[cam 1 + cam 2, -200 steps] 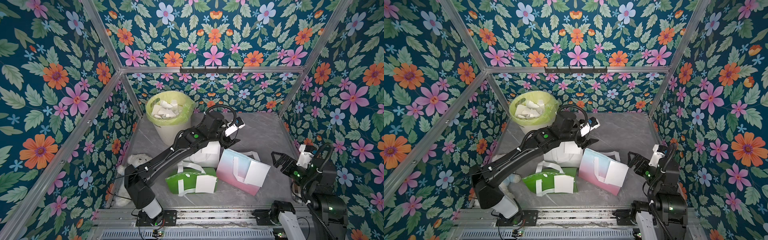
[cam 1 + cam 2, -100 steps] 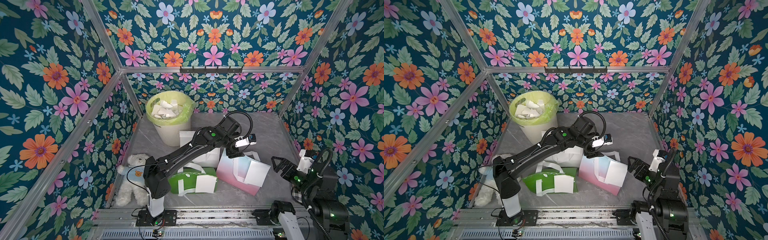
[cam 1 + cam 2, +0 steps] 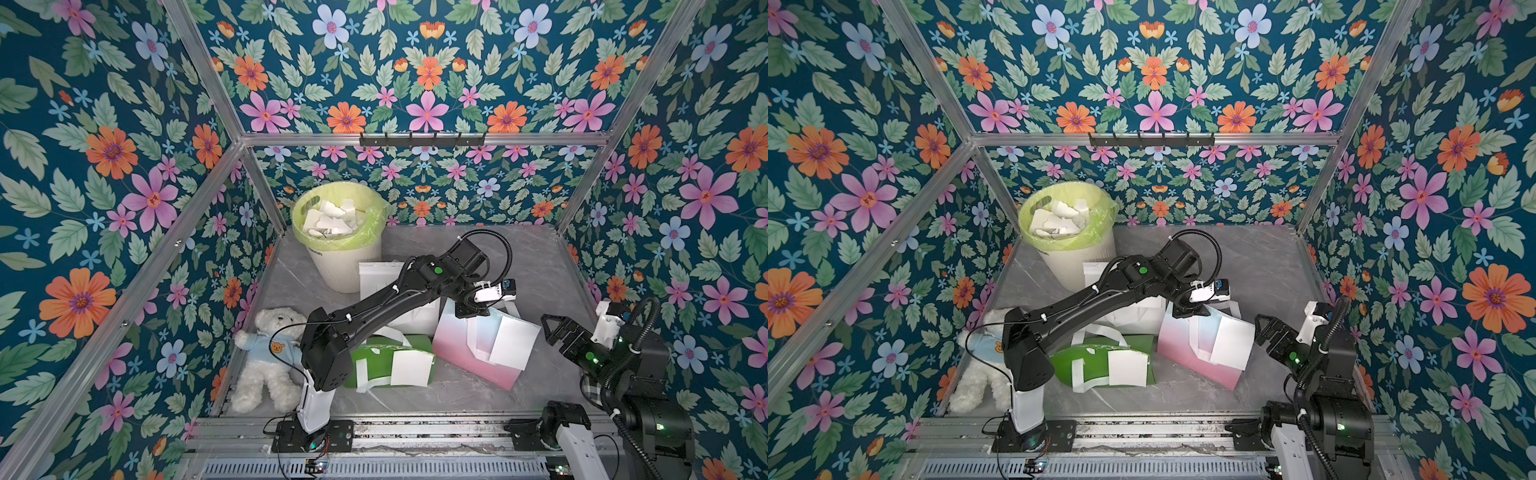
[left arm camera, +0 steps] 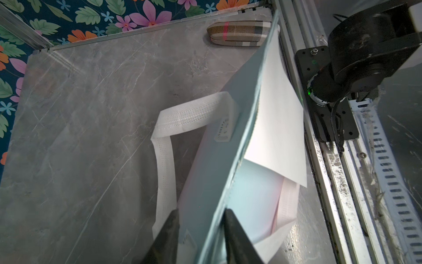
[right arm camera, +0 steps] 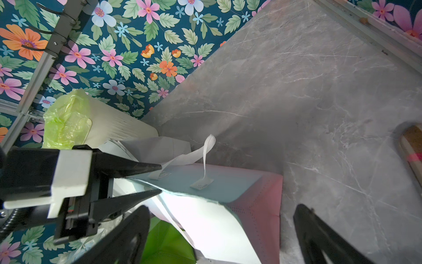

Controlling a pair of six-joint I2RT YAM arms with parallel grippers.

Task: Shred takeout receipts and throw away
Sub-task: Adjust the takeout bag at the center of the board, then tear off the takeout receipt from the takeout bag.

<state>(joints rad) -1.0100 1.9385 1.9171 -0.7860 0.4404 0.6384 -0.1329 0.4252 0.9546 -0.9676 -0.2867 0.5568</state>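
Two sheets show: a receipt (image 3: 513, 343) on the pink bag (image 3: 453, 345), another receipt (image 3: 411, 368) on the green bag (image 3: 417, 343). Left gripper (image 5: 159, 178) straddles the pink rim, grip unclear; right gripper (image 3: 555, 330) gapes wide.

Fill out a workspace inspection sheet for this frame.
Surface: grey marble table, no spills seen.
Job's things: one receipt on pink bag, another receipt on green bag; third unclear; bin holds paper scraps.
Clutter: teddy bear, plaid case, white bag.
Hands: left hand straddles pink bag's rim, grip unclear; right hand open, empty.
Cables: black hose loops over left arm; thin wire by bear.
Surroundings: floral walls, aluminium frame, hook rail.
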